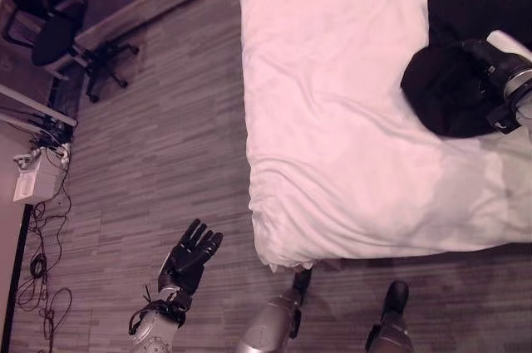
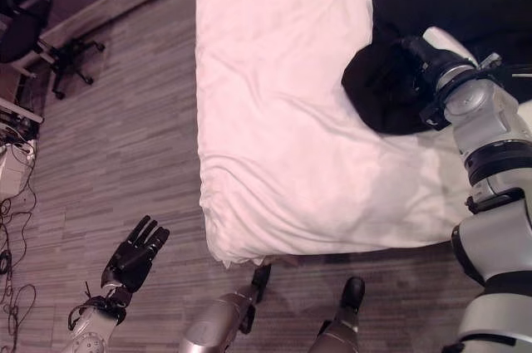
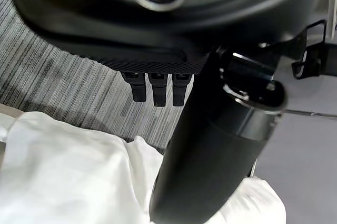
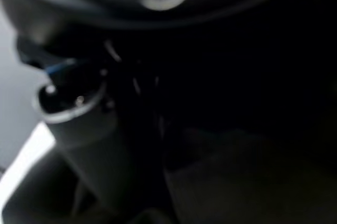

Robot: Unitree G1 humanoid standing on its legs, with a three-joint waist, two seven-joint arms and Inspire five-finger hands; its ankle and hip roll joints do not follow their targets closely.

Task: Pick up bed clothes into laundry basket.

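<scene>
Office chair [image 1: 58, 25] standing far left on the wood floor [image 1: 150, 162]. Left hand [image 1: 189, 257] hovering over that floor, fingers straight. White bed [image 1: 349, 120] is lying to the right. We are seeing our right hand [image 2: 424, 62] buried in dark clothing [image 2: 391, 87] on the bed; fingers hidden, state unclear.

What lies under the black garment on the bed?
The black garment lies on the white sheet covering the bed. The right hand is at the garment, fingers hidden in the dark cloth. What is beneath the sheet cannot be seen.
</scene>
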